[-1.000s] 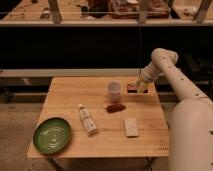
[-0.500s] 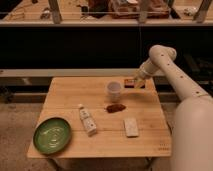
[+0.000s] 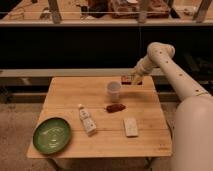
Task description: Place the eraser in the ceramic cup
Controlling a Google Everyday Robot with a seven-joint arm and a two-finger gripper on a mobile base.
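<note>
The white ceramic cup [image 3: 113, 90] stands upright on the wooden table [image 3: 70, 95], right of its middle toward the back. My gripper [image 3: 132, 80] is just right of the cup and a little above its rim, near the table's back right. It is shut on the eraser [image 3: 125, 79], a small brown and tan block that sticks out toward the cup. The eraser hangs in the air beside the cup, not over its opening.
A dark reddish-brown lump [image 3: 116, 107] lies just in front of the cup. A pale white-grey rectangle [image 3: 131, 126] lies front right. A small white bottle [image 3: 87, 120] lies at the middle front. A green plate [image 3: 52, 135] sits at the front left corner.
The gripper has risen from the table's right side with the eraser and moved a little left, closer to the cup. Nothing else has moved.
</note>
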